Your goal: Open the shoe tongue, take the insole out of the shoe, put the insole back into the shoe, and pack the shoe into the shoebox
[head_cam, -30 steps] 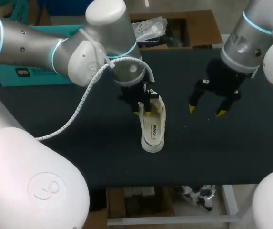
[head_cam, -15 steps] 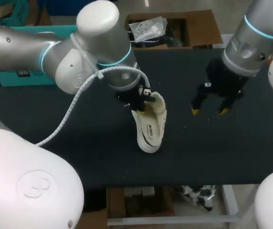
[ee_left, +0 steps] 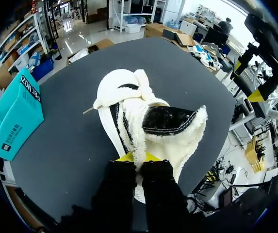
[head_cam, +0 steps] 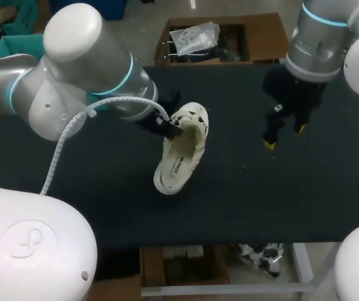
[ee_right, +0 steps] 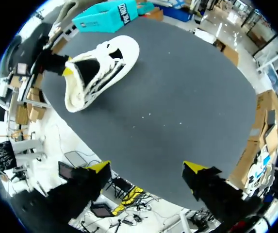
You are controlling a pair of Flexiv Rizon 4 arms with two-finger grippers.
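Pinching the fleecy rim of the shoe [head_cam: 180, 153] beside its opening, the left end effector [head_cam: 171, 128] comes in from the left side over the middle of the dark worktop [head_cam: 248, 200]. In the left wrist view its two yellow tips [ee_left: 138, 157] sit pressed close together on that white rim, one finger on each face of it. Whether the pinched part is the tongue or the collar cannot be told.

The shoe is white with a fleece lining and is held slanted over the worktop, its laced end toward the far edge and the other end toward the near edge. Its opening faces upward in the head view, and the insole [head_cam: 179, 168] shows inside it. Laces and a knot are seen ahead of the left end effector in the left wrist view, with the dark interior [ee_left: 170, 121] just beside them. The sole does not rest flat.

The right end effector [head_cam: 284, 137] hangs over the right part of the worktop, well apart from the shoe. Its fingers are spread wide, with nothing between them; the right wrist view shows only bare worktop and its edge under the gap.

A teal box [ee_left: 17, 114] sits at the worktop's left edge, apart from the shoe.
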